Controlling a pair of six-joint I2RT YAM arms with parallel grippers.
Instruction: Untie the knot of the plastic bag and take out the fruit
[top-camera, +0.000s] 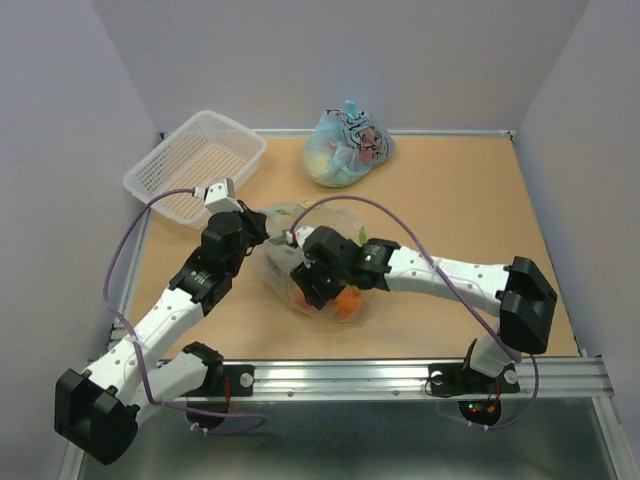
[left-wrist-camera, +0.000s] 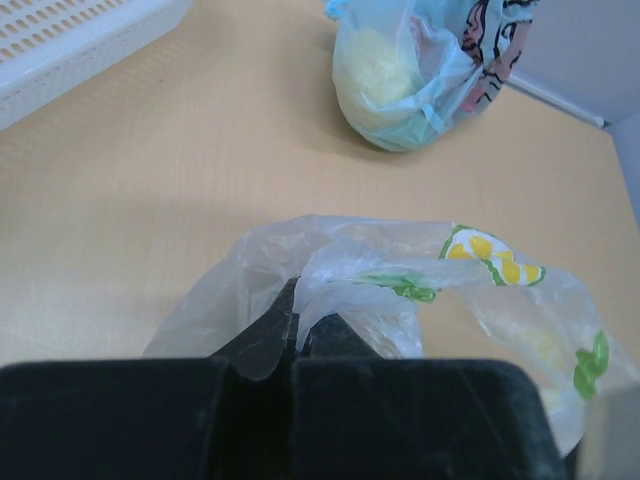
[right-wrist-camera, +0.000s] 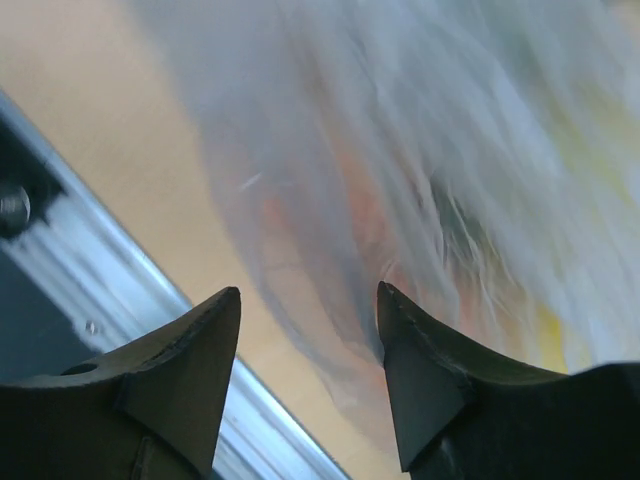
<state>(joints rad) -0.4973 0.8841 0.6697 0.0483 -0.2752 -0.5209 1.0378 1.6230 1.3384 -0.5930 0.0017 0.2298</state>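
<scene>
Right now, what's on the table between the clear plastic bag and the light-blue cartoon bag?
Nothing; in the left wrist view only bare tabletop separates the plastic bag from the light-blue bag.

Left gripper (left-wrist-camera: 297, 315) pinched closed, right gripper (right-wrist-camera: 308, 290) with jaws apart; both arms bent inward

Plastic bag (top-camera: 282, 282): thin, colourless, crinkled film with yellow and green printed marks. In the top view it lies slumped just toward 7 o'clock of centre, its film bunched into folds at its 10 o'clock side. Fruit (top-camera: 348, 303): orange and pink-orange pieces show through the film at the bag's 5 o'clock end; others are indistinct.
</scene>
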